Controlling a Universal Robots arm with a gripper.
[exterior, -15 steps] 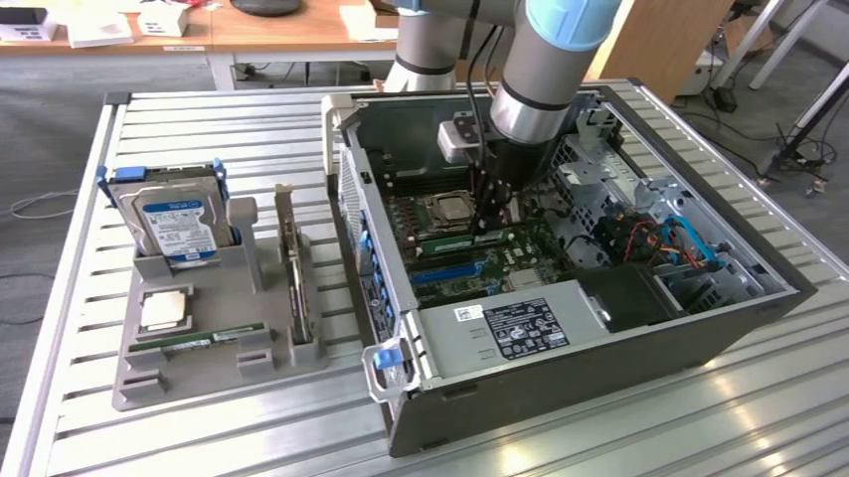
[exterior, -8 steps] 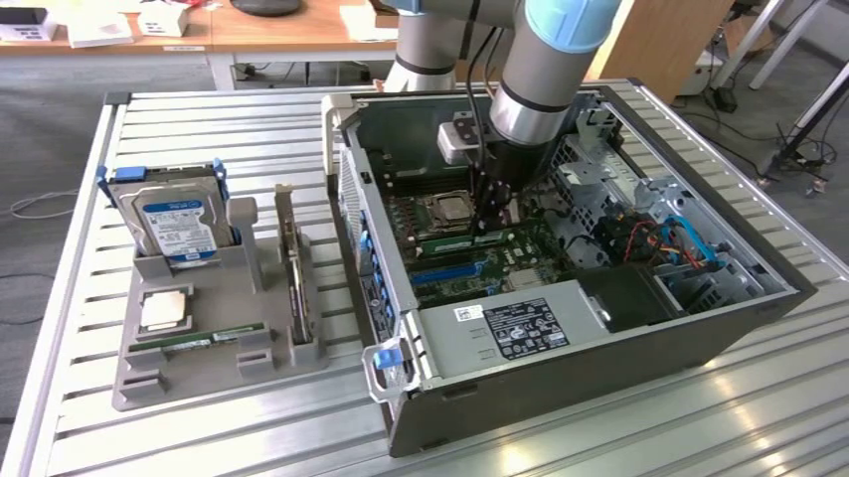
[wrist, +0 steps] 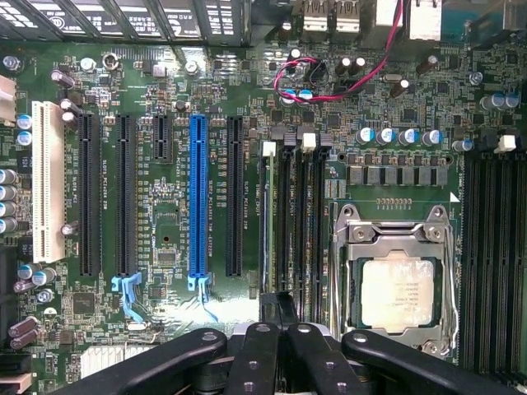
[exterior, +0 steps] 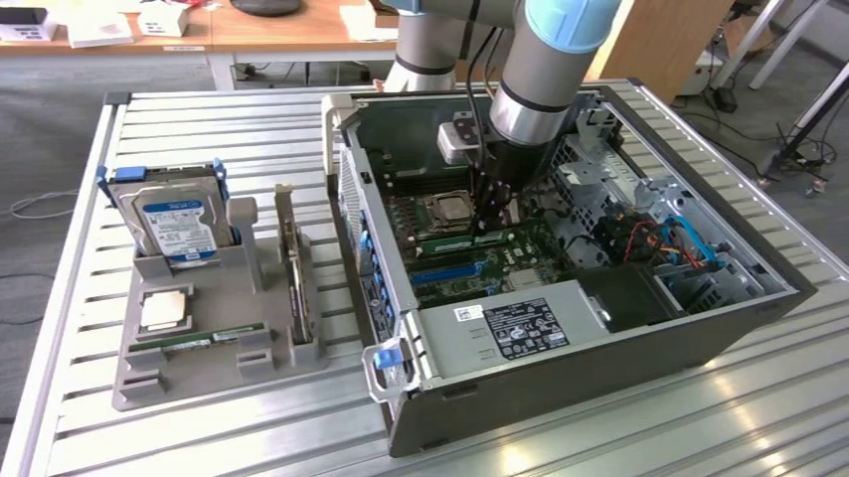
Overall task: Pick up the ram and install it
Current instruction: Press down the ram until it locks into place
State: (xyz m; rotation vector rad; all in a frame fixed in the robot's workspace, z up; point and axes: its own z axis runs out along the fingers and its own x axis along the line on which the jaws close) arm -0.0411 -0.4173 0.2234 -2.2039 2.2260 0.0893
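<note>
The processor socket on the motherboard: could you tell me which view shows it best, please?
The wrist view: the processor socket appears close, face-on, its metal frame clear. The exterior view shows it smaller, beside the arm.

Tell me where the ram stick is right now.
The ram stick stands in a memory slot on the motherboard inside the computer case, beside the processor socket, under the gripper.

Grey arm (exterior: 531, 70), lt-blue joint caps, blk gripper (exterior: 492, 214).

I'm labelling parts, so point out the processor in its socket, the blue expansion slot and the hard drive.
processor (wrist: 398, 294), wrist view, middle of its silver lid.
blue expansion slot (wrist: 198, 193), wrist view, mid-length.
hard drive (exterior: 177, 223), exterior view, its blue-and-white label.
</note>
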